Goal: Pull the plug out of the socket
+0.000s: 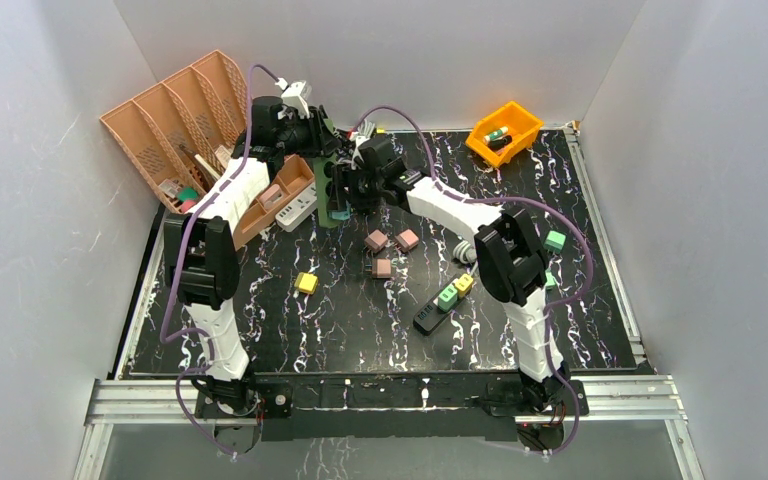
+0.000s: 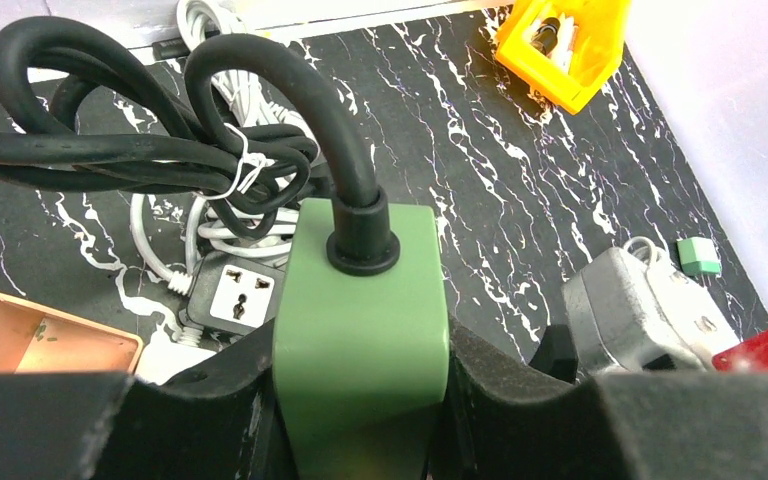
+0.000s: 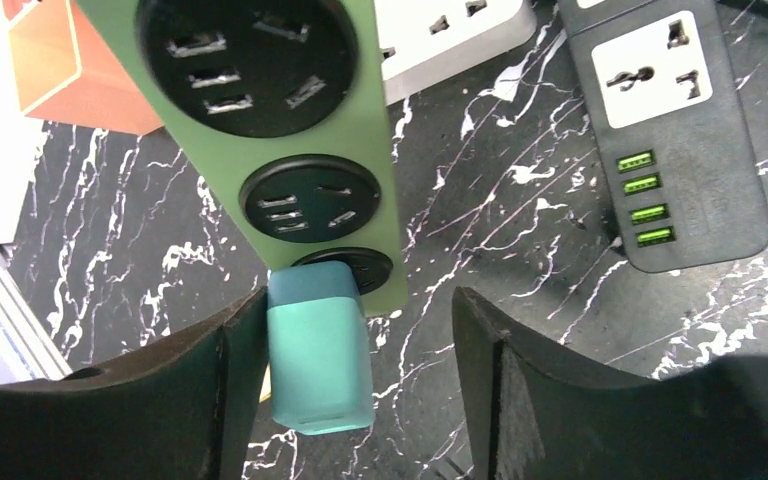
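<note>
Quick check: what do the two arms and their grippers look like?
The left arm and right arm have white links and black joint housings, each trailed by a purple cable. Their fingers are matte black, broad, curved, with no visible markings.

Bare marbled table (image 3: 500, 200) between green strip (image 3: 365, 135) and black strip (image 3: 700, 150), seemingly passable.

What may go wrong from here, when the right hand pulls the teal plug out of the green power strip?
1. The right hand is open and the teal plug sits beside one finger, off centre. Closing may tilt it or catch only an edge and slip.
2. The left hand holds the green power strip only at its cable end, opposite the plug, so a pull may swing or twist the strip.
</note>
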